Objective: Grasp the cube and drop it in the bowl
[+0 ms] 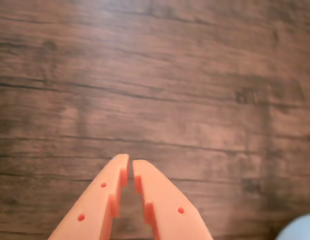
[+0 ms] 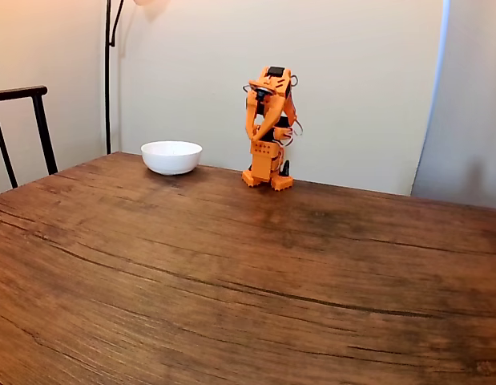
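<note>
The white bowl (image 2: 171, 156) stands near the far edge of the wooden bench (image 2: 231, 273), toward its left corner in the fixed view, just beside the folded orange arm (image 2: 269, 128) and apart from it. In the wrist view the orange tool (image 1: 130, 159) is clenched on nothing, its tips nearly touching above bare wood, with a pale curved rim (image 1: 300, 227) at the lower right corner.

A dark chair (image 2: 23, 128) and a thin lamp pole (image 2: 108, 76) stand behind the wooden table (image 2: 231, 273).
</note>
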Available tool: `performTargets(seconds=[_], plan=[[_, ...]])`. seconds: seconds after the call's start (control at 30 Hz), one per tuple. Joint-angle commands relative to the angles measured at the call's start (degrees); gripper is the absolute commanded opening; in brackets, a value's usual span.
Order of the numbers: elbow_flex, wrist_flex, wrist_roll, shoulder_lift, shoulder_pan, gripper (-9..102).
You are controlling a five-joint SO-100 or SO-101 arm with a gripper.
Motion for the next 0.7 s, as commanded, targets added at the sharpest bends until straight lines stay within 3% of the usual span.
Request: performTargets(seconds=[0.0, 0.33, 0.67], plan=[[1.93, -4.39, -0.18, 0.18, -0.88, -1], [17.23, -19.25, -1.05, 0.18, -2.99, -1], [26.46, -20.21, -4.04, 0.18, -3.34, -1]])
